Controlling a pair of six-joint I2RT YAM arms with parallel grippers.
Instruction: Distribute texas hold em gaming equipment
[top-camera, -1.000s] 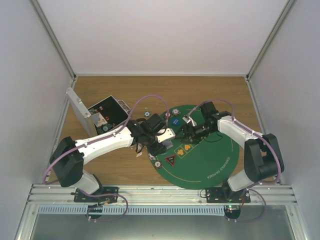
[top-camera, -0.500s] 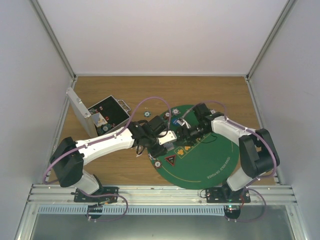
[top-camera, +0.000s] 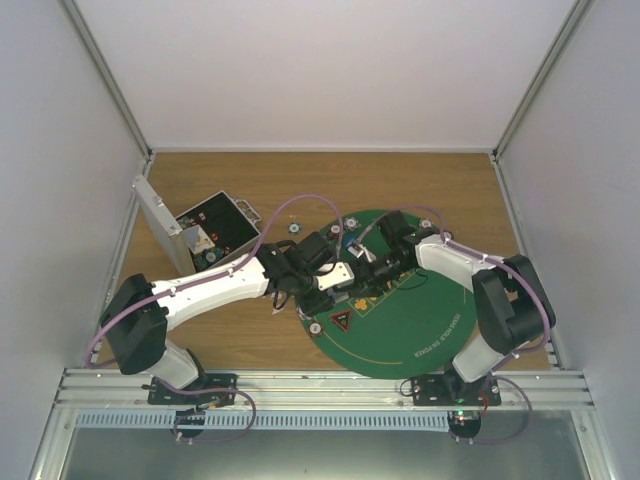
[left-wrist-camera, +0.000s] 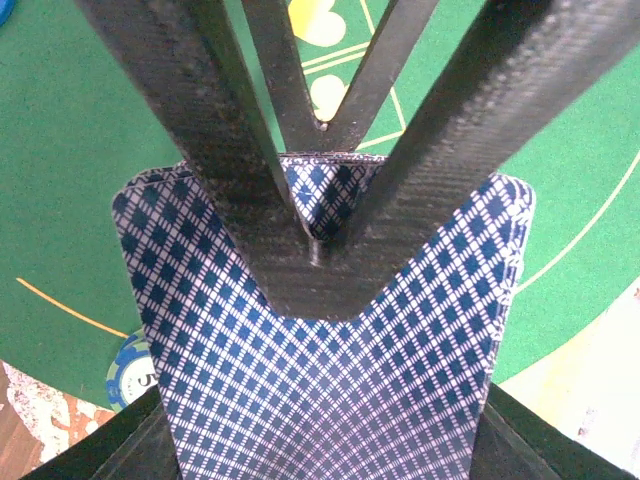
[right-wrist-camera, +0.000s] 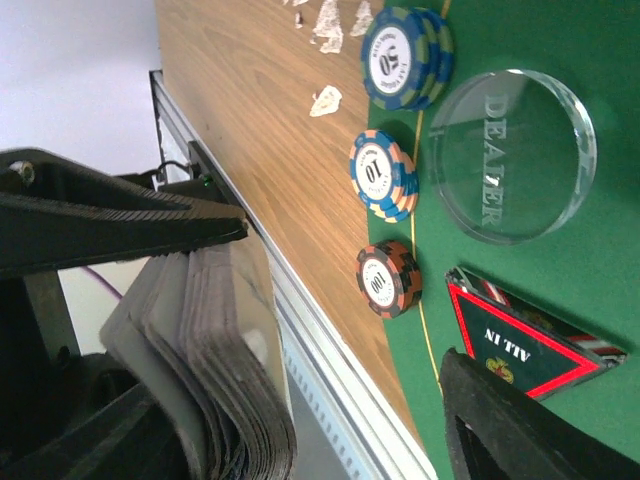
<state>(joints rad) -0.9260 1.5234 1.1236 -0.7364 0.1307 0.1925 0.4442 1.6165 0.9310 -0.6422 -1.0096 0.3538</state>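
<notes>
Card handover is the step in hand, judged from the poses. Overhead view: left gripper (top-camera: 328, 282) pinches the deck of playing cards (top-camera: 341, 271) above the left part of the green mat (top-camera: 430, 320), and right gripper (top-camera: 360, 271) meets it tip to tip from the right; the open silver case (top-camera: 205, 232) sits far left on the table. Left wrist view: the deck, diamond-pattern backs up, is clamped at its near corners, and the right fingers lie across the far half of the top card; a striped chip (left-wrist-camera: 128, 365) shows at the mat's edge beneath. Right wrist view: the jaws stand spread, one finger over the deck's fanned edge, the other well apart from it, nothing pinched; chip stacks (right-wrist-camera: 382, 175), the clear dealer button (right-wrist-camera: 515, 155) and the red-triangle all-in token (right-wrist-camera: 525, 345) lie along the mat's rim. Recommended procedure: close on the top card only, draw it straight off along the deck, and hold the left pinch firm so the pack does not splay.
</notes>
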